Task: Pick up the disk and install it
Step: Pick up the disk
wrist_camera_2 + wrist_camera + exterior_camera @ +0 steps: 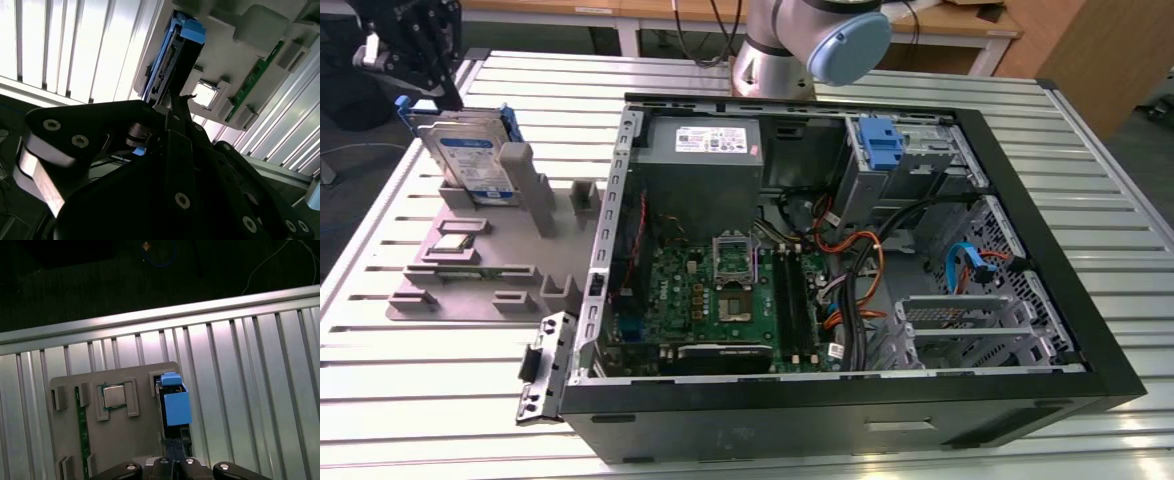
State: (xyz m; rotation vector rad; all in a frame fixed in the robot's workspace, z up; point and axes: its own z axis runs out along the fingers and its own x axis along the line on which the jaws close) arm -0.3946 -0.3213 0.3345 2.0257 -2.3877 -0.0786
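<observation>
**Jaws: closed**

The jaws of the black gripper (pixel 447 100) are parked right at the upper edge of the flat silver-grey disk (pixel 464 155) with its blue-and-white label and blue plastic carrier rails. They are closed, but whether they are clamped on that edge cannot be told. In both wrist views the gripper (pixel 172 107) (pixel 175 462) is seen lined up with the disk's (pixel 175 65) (pixel 175 410) narrow side.

The disk is stood upright on edge in a slot of the grey plastic holder plate (pixel 414 300) (pixel 225 55) (pixel 125 440), at the exterior view's left. On the same plate a small square silver processor chip (pixel 454 243) (pixel 205 95) (pixel 114 396) is seated in a pocket. A long green memory stick (pixel 467 272) (pixel 255 85) (pixel 79 425) is laid just beside it.

The plate is set on the ribbed aluminium bench (pixel 454 400). Beside it, the open black computer case (pixel 1107 380) is laid on its side, well apart from the disk. Inside the case, a grey power supply box (pixel 707 150) and a blue plastic bracket (pixel 881 140) are visible.
</observation>
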